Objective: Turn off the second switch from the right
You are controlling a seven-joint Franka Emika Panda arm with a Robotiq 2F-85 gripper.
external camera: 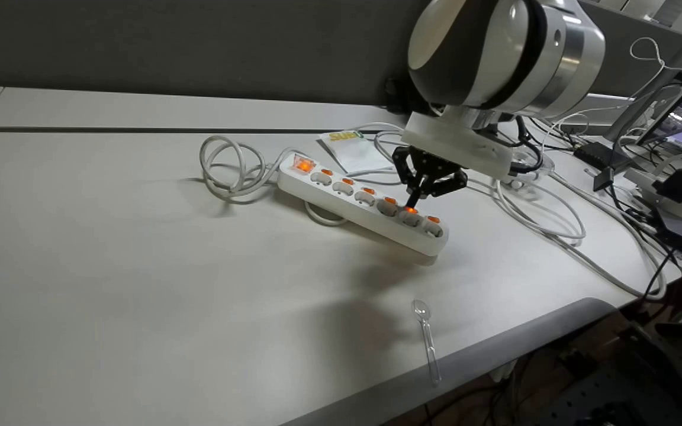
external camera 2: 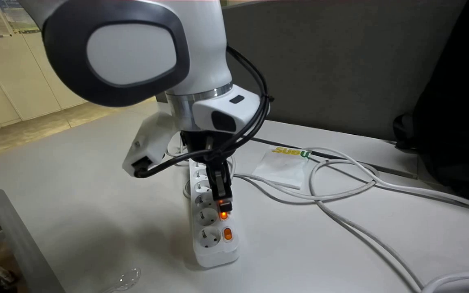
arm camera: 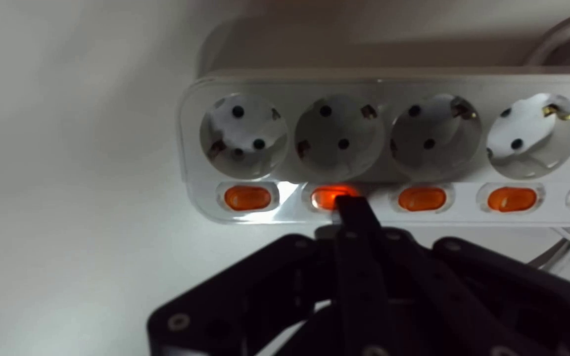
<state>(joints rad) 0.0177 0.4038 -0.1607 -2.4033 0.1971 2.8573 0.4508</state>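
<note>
Wrist view: black jointed gripper point(arm camera: 352, 203) closed, empty; tip at four o'clock of oval orange rocker switch point(arm camera: 325, 198), second from nine-o'clock end of white plastic power strip point(arm camera: 291, 89). Off-centre press may leave it lit.

I have a broad, smooth white tabletop point(external camera: 140, 266) in front of me, bordered along one edge by a grey band point(external camera: 495, 349). On it I see a long white plastic multi-socket power strip point(external camera: 350, 212) lying face up, a looped grey-white cord point(external camera: 233, 193) at one end. Near the strip lie a flat white packet with yellow and green lettering point(external camera: 362, 157) and loose pale cables point(external camera 2: 350, 225). Well apart rests a clear plastic spoon point(external camera: 428, 338), its handle reaching onto the grey band.
</note>
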